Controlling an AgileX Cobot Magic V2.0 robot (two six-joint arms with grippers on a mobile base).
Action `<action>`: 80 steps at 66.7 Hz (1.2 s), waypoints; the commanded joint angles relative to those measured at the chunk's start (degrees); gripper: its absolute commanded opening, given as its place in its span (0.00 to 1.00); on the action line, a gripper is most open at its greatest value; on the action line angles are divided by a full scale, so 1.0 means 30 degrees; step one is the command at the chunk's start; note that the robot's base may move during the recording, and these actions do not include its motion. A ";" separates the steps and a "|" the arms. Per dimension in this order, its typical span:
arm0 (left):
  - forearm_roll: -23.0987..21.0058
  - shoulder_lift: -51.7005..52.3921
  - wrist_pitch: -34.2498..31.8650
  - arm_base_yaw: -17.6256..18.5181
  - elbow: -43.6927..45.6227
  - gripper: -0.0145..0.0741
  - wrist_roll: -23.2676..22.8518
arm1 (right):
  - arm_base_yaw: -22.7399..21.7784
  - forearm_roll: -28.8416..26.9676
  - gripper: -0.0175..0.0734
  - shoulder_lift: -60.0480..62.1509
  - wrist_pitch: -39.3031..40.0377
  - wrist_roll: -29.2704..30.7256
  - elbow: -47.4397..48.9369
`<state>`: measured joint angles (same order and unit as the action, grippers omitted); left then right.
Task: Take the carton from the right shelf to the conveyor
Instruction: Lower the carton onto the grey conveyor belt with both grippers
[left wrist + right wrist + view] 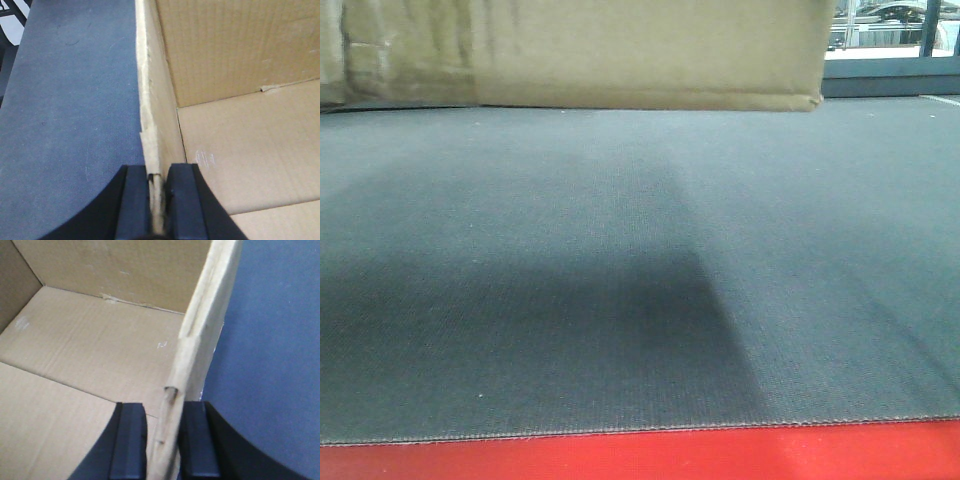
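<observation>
The carton, an open brown cardboard box, is held up above the dark grey belt of the conveyor. In the left wrist view my left gripper is shut on the carton's left wall, one finger inside the box and one outside over the belt. In the right wrist view my right gripper straddles the carton's right wall in the same way and is shut on it, with the belt to its right. The right shelf is out of view.
Behind the belt at the top right run a dark rail and bright background clutter. The belt's far left edge, with a dark frame beyond it, shows in the left wrist view.
</observation>
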<state>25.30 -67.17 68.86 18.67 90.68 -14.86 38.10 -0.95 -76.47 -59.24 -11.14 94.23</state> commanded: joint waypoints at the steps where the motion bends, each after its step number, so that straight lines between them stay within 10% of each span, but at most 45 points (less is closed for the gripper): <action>1: 0.2889 0.0181 -0.0275 -0.0239 0.0065 0.15 0.0228 | -0.0047 0.0549 0.12 0.0516 0.0562 0.0744 0.0126; 19: -0.0869 0.0097 -0.1778 -0.0239 0.0065 0.15 0.0228 | -0.0125 0.0714 0.12 0.0551 0.0040 0.0744 0.0199; 37: -0.5482 -0.1528 -0.6367 -0.0239 -0.1081 0.15 0.0228 | -0.3625 0.0754 0.12 -0.0271 -0.0056 0.0744 0.0199; 70: -0.4675 -0.6675 -1.0270 -0.0239 -0.1855 0.15 0.0228 | -0.5457 0.0823 0.12 -0.5429 0.2439 0.0744 0.0199; 80: -0.4562 -0.7319 -1.0306 -0.0239 -0.1855 0.20 0.0228 | -0.5457 0.0967 0.35 -0.6274 0.2504 0.0744 0.0199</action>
<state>11.99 -89.12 40.31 17.97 84.81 -14.74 22.24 0.00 -94.56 -54.37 -8.61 94.23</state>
